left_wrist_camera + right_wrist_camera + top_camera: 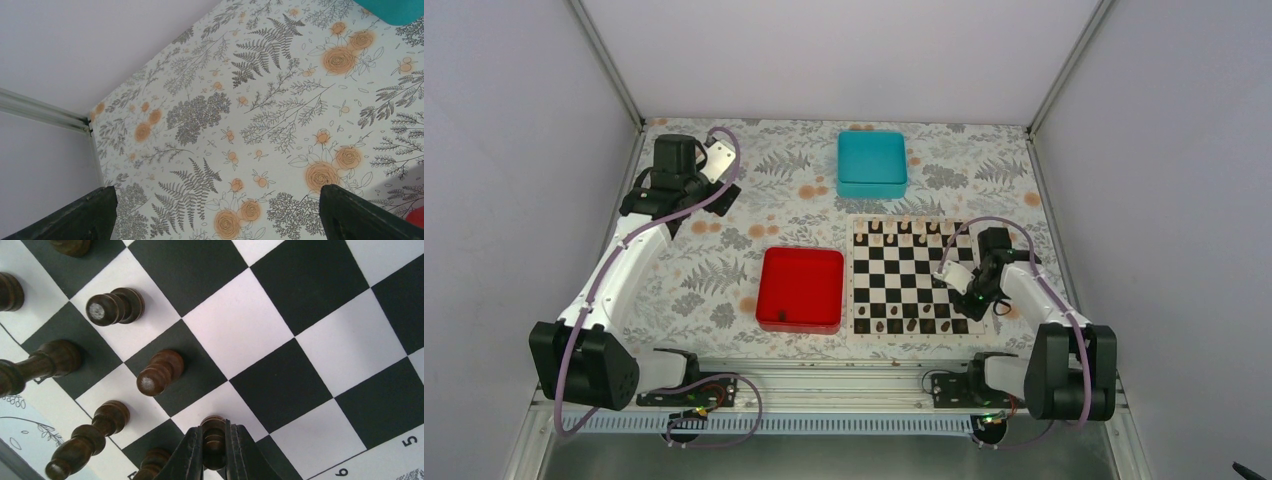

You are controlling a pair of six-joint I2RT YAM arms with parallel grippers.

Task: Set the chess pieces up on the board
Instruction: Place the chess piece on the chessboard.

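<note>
From above, the left arm reaches to the far left part of the floral-covered bench [724,270], its left tool [689,170] held well away from everything. A teal box [872,163] sits at the far middle and a red tray [801,289] just left of the chessboard [911,277]. Pale pieces [904,228] line the board's far row. Dark chess pieces [894,325] stand along its near rows. The right tool [969,292] is down over the board's near right part; its grip cannot be made out from here.

In the left wrist view, the fingers [75,215] sit wide apart at the bottom corners with nothing between them, only the floral cover below. A corner of the teal box shows at top right and a sliver of the red tray at bottom right.

In the right wrist view, the tool's jaws are closed narrowly around a dark pawn [213,426], near the meeting of a white and a black square; whether it touches the board cannot be told. Just beyond it a second pawn [160,371] stands on a black square, a third [115,306] on a white one, and taller dark pieces [40,365] line the outer row beside the border.
</note>
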